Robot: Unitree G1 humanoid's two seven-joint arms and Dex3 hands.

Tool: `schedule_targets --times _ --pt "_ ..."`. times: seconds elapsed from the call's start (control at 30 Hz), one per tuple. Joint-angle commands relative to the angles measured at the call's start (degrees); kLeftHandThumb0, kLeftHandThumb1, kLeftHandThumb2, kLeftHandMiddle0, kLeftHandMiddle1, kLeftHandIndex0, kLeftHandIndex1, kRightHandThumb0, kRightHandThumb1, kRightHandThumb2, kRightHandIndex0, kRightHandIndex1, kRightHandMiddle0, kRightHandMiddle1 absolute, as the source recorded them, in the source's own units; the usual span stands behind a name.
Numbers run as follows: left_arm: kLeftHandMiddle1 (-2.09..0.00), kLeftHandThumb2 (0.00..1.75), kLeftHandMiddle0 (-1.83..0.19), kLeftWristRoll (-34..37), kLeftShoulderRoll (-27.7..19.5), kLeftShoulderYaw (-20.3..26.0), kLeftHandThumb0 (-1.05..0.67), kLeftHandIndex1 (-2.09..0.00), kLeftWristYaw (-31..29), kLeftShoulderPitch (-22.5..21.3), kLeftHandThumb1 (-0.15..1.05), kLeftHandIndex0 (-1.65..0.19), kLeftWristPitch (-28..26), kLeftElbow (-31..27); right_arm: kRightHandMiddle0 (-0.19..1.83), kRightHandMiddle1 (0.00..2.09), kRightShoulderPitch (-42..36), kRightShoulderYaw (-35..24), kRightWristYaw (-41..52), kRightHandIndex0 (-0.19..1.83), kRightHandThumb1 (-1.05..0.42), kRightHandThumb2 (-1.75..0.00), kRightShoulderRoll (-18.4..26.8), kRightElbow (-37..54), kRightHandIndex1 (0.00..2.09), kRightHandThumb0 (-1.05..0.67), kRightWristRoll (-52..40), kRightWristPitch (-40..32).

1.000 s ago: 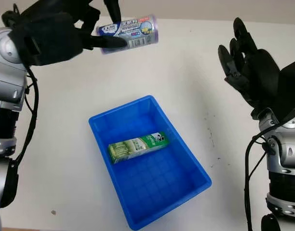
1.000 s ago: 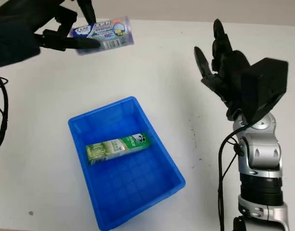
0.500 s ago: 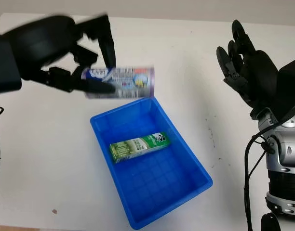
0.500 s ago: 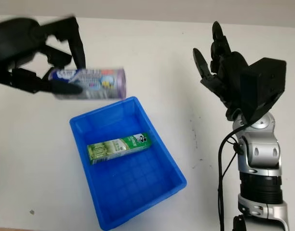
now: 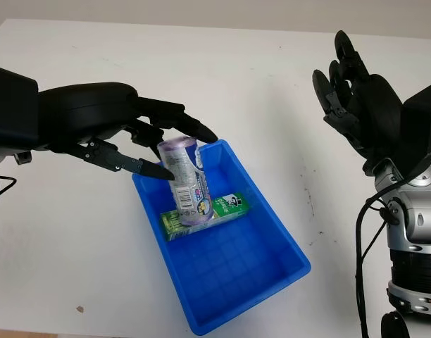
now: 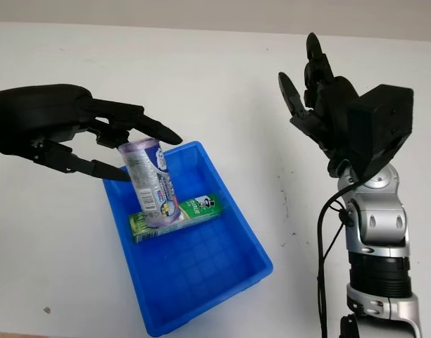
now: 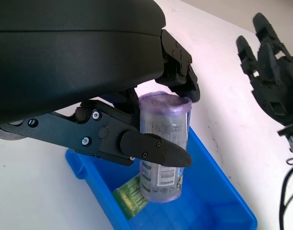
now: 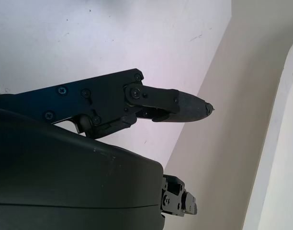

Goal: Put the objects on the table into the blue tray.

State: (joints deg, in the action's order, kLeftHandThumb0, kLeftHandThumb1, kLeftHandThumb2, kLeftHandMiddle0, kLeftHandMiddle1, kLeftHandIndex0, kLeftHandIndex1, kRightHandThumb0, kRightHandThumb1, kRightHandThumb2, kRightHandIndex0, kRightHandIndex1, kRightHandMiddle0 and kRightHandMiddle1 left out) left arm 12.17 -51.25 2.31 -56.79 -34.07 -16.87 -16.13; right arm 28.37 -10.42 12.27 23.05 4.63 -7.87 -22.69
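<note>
The purple can [image 5: 188, 187] stands tilted in the blue tray [image 5: 238, 258], at its far left corner. Its lower end is on or just above the green box [image 5: 230, 205] that lies inside the tray. My left hand [image 5: 184, 151] hovers over that corner, open, with the can's top end between its thumb and straightened fingers. The left wrist view shows the can [image 7: 163, 143] hanging down from the hand towards the tray [image 7: 223, 201]. My right hand [image 5: 348, 91] is raised, open, at the right side of the table, well away from the tray.
The white table [image 5: 272, 84] stretches bare around the tray. A small dark speck [image 5: 78, 309] lies near the front left edge. The right arm's column [image 5: 413, 260] stands at the right edge.
My left hand has carried the can from the far left down over the tray. The can has swung from lying level to standing on end, and the fingers have straightened off it.
</note>
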Motion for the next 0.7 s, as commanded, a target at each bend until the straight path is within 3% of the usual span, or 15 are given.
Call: schedule_targets --times 0.0,0.17,0.37,0.67 --pt "-0.07 0.09 -0.56 0.6 1.1 0.2 -0.36 -0.09 0.5 -0.4 1.05 -0.33 1.5 0.7 -0.19 0.0 0.1 -0.8 0.1 -0.19 -1.05 -0.5 0.1 0.9 0.0 -0.52 -0.5 -0.1" --pt "-0.07 0.11 -0.57 -0.4 1.9 0.7 -0.35 -0.1 2.3 -0.7 1.05 -0.37 4.1 2.2 -0.19 0.0 0.4 -0.1 0.0 -0.19 -1.05 -0.5 0.4 0.7 0.0 -0.54 0.3 0.2" --pt "-0.05 0.14 -0.55 0.1 5.2 2.1 -0.34 -0.09 9.0 -2.6 1.05 -0.38 1.2 4.9 -0.19 0.0 1.0 -0.3 1.5 -0.19 -1.05 -0.51 0.7 -1.0 0.0 -0.55 0.0 1.9" --pt "-0.01 0.28 -0.36 -8.1 10.0 2.9 -0.52 -0.05 22.9 -4.9 1.05 -0.28 11.5 18.2 -0.18 0.03 1.3 -0.5 0.7 -0.19 -1.05 -0.47 0.4 -0.3 0.0 -0.55 0.2 1.4"
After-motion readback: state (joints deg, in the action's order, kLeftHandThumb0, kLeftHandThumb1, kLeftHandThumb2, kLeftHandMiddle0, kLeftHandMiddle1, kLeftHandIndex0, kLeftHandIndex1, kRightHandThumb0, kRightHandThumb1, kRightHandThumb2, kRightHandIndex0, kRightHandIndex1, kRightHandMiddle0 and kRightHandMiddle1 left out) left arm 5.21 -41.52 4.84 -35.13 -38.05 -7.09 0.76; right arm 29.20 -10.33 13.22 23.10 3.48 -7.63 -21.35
